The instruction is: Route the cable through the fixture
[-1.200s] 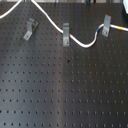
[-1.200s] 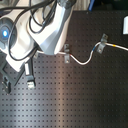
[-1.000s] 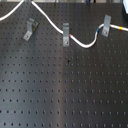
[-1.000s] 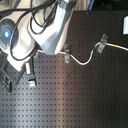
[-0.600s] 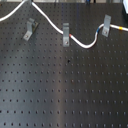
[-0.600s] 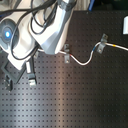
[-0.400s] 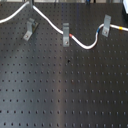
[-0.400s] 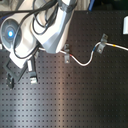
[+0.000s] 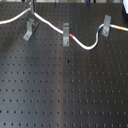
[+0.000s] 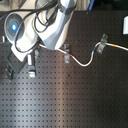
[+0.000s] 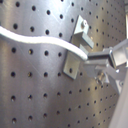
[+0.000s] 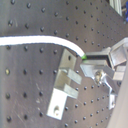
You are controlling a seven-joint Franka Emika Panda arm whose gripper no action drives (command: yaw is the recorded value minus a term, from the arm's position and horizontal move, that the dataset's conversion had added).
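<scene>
The white cable (image 9: 50, 22) crosses the back of the black perforated board. It passes the middle clip (image 9: 65, 36) and the right clip (image 9: 106, 25), and sags between them. The fixture (image 9: 30, 29) leans diagonally at the first exterior view's left, and the cable arches just above its top. My gripper (image 9: 33, 9) hangs over that arch. In both wrist views my gripper (image 11: 90, 59) (image 12: 86, 61) is shut on the cable (image 11: 45, 39) (image 12: 45, 41) right beside the fixture (image 11: 77, 42) (image 12: 65, 87). In the second exterior view the arm (image 10: 50, 27) covers the fixture area.
The board (image 9: 65, 90) has rows of small holes. A red band (image 9: 70, 36) marks the cable by the middle clip. In the second exterior view the cable (image 10: 85, 64) loops between the middle clip (image 10: 66, 52) and the right clip (image 10: 101, 44).
The arm has shifted slightly in the second exterior view. The cable's arch over the fixture is lower now, and my grip on it holds.
</scene>
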